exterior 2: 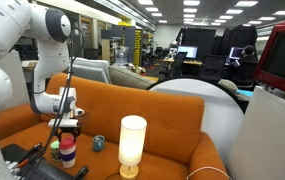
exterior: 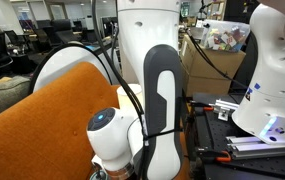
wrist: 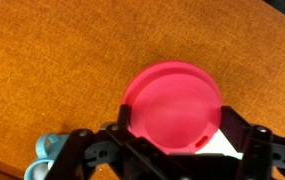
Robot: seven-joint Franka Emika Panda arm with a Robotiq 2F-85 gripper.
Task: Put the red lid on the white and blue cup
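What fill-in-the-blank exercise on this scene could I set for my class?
1. In the wrist view, the round lid is coloured ____.
2. The white lamp stands on an ____ sofa.
3. In an exterior view, the hand hangs directly ____ the cup.

Missing words: red; orange; above.

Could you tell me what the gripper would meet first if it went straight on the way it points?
The red lid, dead ahead between the fingers. The gripper hangs over the white and blue cup. Whether it already touches the lid is unclear.
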